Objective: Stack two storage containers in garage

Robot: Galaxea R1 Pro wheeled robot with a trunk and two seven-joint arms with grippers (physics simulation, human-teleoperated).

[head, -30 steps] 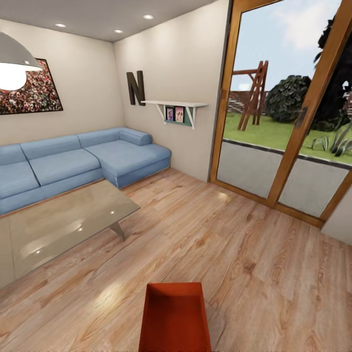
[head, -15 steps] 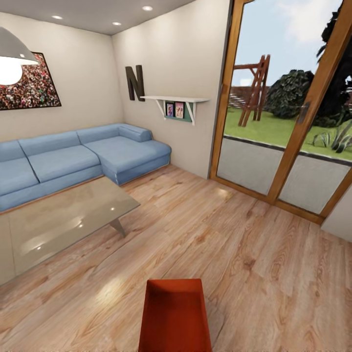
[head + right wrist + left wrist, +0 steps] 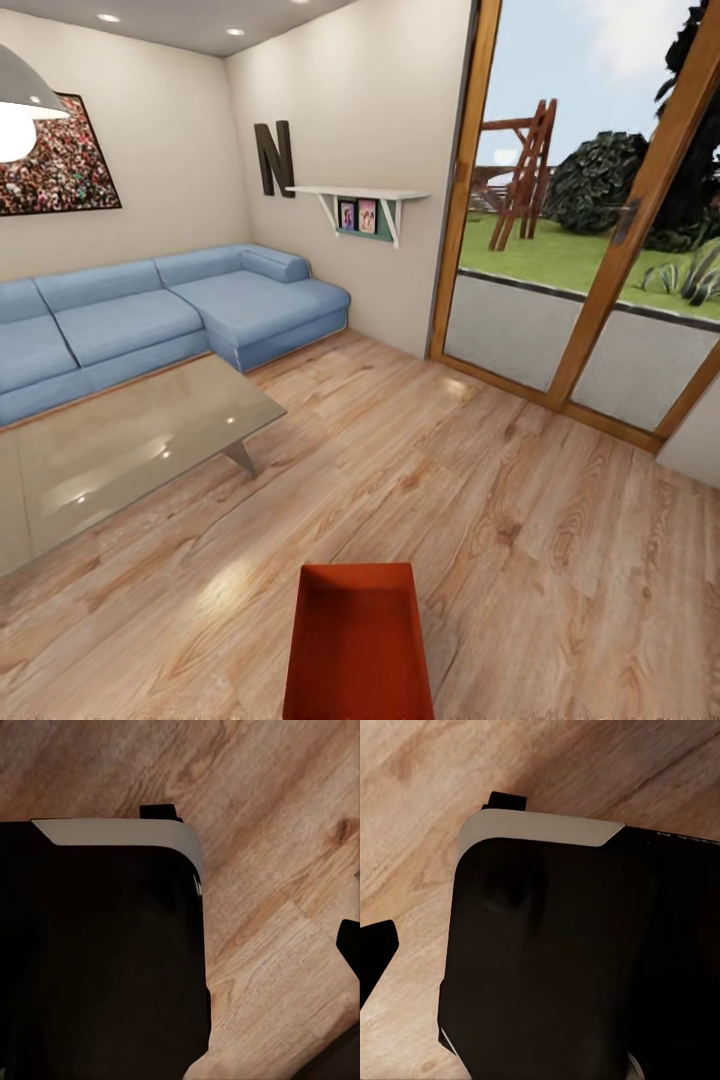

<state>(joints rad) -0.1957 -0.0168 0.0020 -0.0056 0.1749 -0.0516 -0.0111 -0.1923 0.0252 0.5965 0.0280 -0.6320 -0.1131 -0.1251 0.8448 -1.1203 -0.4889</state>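
Orange-red storage container is cropped below; either gripper's state can't be told.

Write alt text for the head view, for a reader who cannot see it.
An orange-red open-top storage container sits low in the centre foreground, over a light wood-plank floor. Behind it to the left are a glass coffee table and a blue corner sofa; wood-framed glass doors on the right show a garden.

A home living room: blue corner sofa at 10 o'clock, glass coffee table before it, wood-framed glass doors at 2 o'clock.
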